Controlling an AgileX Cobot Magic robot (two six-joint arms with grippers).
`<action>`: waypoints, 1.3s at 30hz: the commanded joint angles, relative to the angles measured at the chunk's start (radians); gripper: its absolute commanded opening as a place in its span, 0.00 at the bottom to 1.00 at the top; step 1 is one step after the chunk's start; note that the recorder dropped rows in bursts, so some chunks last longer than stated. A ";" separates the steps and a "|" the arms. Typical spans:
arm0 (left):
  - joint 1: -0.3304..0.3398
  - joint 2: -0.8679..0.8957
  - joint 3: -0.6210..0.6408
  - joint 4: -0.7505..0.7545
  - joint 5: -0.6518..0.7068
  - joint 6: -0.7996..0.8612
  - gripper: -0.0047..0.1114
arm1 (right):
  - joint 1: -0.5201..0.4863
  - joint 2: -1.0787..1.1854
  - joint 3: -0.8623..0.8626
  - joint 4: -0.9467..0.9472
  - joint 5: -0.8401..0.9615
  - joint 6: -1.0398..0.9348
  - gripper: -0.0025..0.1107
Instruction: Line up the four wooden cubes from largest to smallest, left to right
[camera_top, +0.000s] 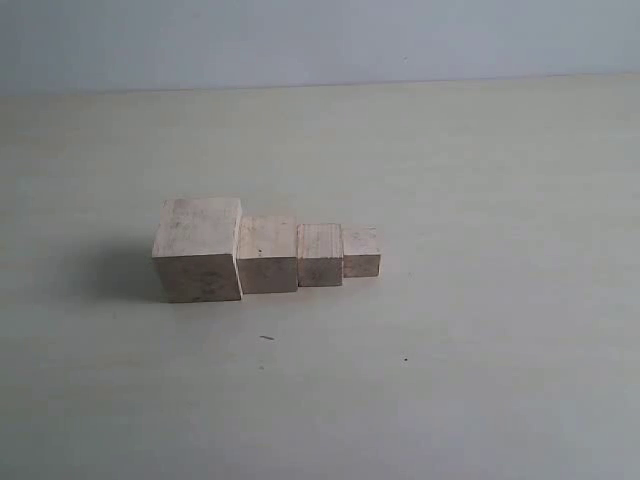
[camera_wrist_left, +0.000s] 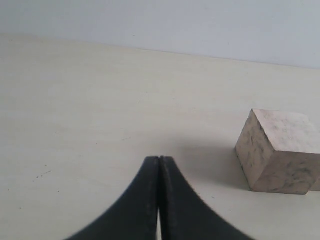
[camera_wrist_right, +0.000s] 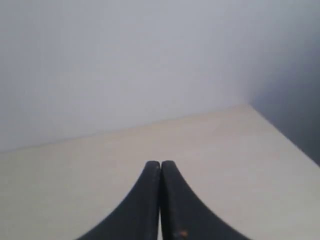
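Four pale wooden cubes stand side by side in a touching row on the table in the exterior view: the largest cube (camera_top: 198, 248) at the left, then the second cube (camera_top: 268, 254), the third cube (camera_top: 320, 254) and the smallest cube (camera_top: 362, 250) at the right. Neither arm shows in that view. In the left wrist view my left gripper (camera_wrist_left: 159, 159) is shut with nothing in it, and the largest cube (camera_wrist_left: 280, 152) stands apart from it. My right gripper (camera_wrist_right: 160, 163) is also shut and empty, with no cube in its view.
The pale table (camera_top: 480, 360) spreads wide around the row. A plain grey wall (camera_top: 320, 40) rises behind its far edge. The right wrist view shows the table's corner (camera_wrist_right: 248, 106) and side edge.
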 joint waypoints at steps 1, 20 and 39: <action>-0.008 -0.006 0.000 0.002 -0.008 0.000 0.04 | -0.009 -0.106 0.149 -0.037 -0.157 0.000 0.02; -0.008 -0.006 0.000 0.002 -0.008 0.000 0.04 | -0.009 -0.205 0.432 0.129 -0.361 -0.233 0.02; -0.008 -0.006 0.000 0.002 -0.008 0.000 0.04 | -0.009 -0.275 0.469 0.155 -0.165 -0.252 0.02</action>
